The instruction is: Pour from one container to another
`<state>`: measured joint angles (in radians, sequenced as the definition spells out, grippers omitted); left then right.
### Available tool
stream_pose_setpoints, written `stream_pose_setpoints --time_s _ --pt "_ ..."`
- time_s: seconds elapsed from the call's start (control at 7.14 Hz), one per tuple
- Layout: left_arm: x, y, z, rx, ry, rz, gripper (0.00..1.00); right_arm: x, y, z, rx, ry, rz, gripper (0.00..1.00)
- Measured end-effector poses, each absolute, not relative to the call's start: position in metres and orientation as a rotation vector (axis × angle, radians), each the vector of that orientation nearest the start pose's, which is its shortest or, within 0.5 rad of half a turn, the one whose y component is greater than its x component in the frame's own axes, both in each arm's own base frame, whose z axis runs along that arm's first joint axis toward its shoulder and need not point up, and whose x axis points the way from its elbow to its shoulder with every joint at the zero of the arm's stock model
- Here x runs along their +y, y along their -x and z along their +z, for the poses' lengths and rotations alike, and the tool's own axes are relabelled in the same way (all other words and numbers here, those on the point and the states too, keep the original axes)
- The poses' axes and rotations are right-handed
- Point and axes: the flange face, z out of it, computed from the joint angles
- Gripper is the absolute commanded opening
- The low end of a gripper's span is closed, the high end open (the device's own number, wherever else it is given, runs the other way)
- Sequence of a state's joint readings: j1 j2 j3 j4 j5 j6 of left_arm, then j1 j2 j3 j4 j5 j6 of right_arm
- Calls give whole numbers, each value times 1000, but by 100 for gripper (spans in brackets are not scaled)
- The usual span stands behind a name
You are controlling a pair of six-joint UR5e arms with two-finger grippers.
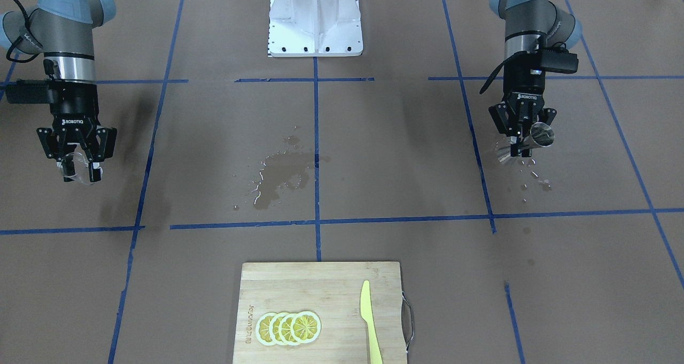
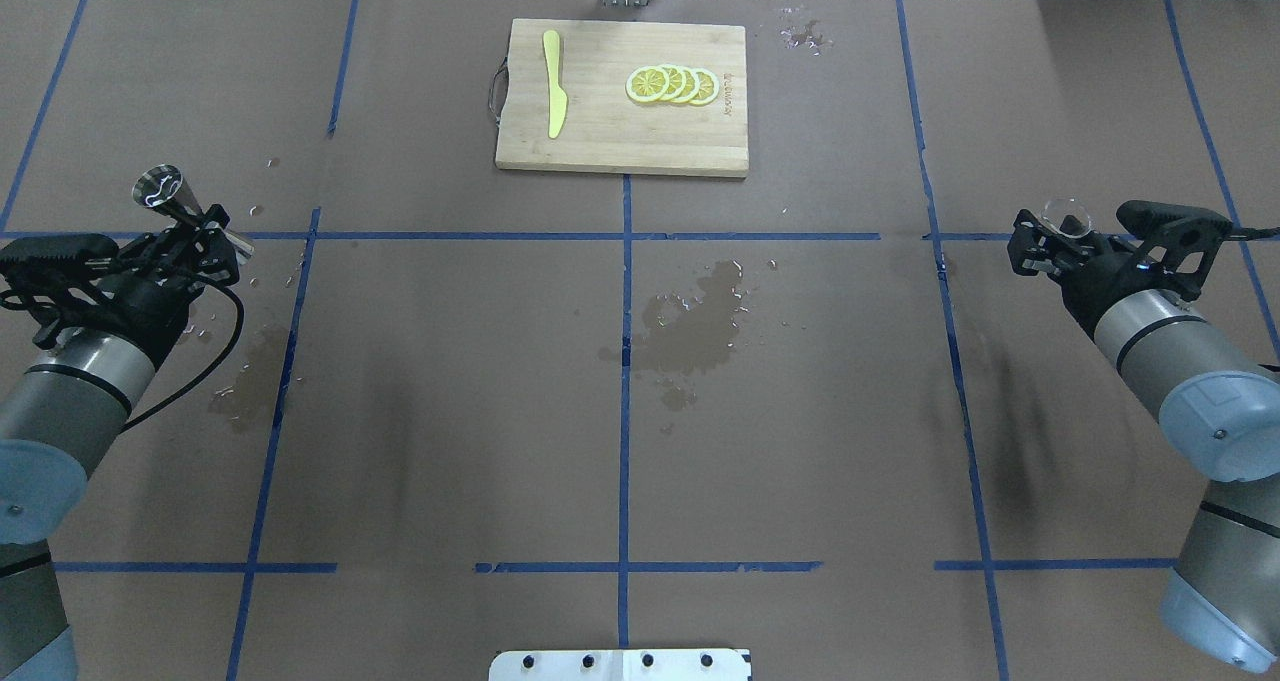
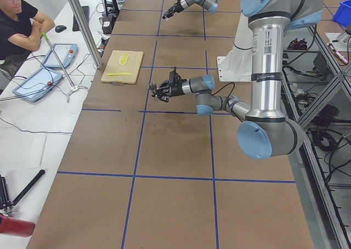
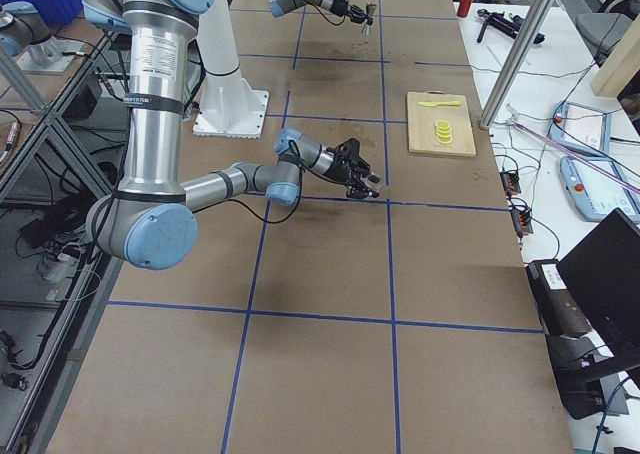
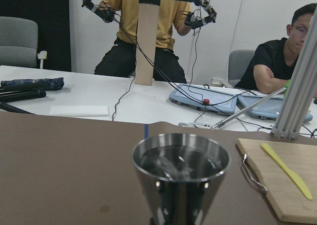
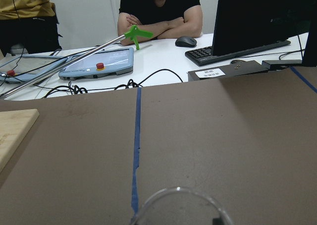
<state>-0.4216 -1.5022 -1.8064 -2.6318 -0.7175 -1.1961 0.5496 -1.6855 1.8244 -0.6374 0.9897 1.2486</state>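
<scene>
**Grippers wide apart, each clamped on its own vessel**

Left gripper (image 1: 517, 149) (image 2: 205, 229) reaches out level, raised off the brown paper-covered table (image 2: 450, 411). Its fingers are closed narrow on the waist of the small silvery steel hourglass jigger (image 1: 544, 135) (image 2: 160, 189) (image 5: 181, 170). In the left wrist view the jigger stands mouth up directly in front of the camera. Its bowl is dark and glinting; whether it holds liquid I cannot tell.

Just under and around this gripper, small droplets (image 1: 534, 179) and a faint damp mark (image 2: 245, 376) lie on the paper.

Further inboard, about midway between the two grippers, a larger dark wet patch (image 1: 283, 177) (image 2: 700, 321) spreads beside the blue tape line.

Ahead of that patch, on the side away from the robot's base, lies a rectangular bamboo cutting board (image 1: 320, 278) (image 2: 620, 146). On it are a flat yellow plastic knife (image 1: 368, 321) (image 2: 553, 96) and a fanned row of yellow lemon slices (image 1: 288, 327) (image 2: 672, 84), well apart from each other.

Well beyond the patch, at the opposite end of the table, the right gripper (image 1: 80, 169) (image 2: 1050, 236) is also raised off the paper. Its fingers are closed on the small clear glass cup (image 1: 72, 166) (image 2: 1068, 219) (image 6: 181, 205). Only the cup's round rim shows at the bottom of the right wrist view, mouth up.

Past the table edge, both wrist views show seated people at a white desk (image 5: 74, 93).
</scene>
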Motion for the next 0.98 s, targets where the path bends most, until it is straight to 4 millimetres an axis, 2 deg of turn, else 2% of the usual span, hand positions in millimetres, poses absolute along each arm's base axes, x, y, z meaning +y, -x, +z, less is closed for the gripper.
stream_pose_setpoints --time_s 0.42,0.7,0.98 --pt "-340 -362 488 680 -1205 -572 0 -401 294 483 -724 -941 523 0" --pt "-324 -377 499 671 -1207 -539 0 -401 296 487 -714 -945 523 0" --pt "-318 -384 509 666 -1199 -522 0 -395 304 490 -701 -964 522 0"
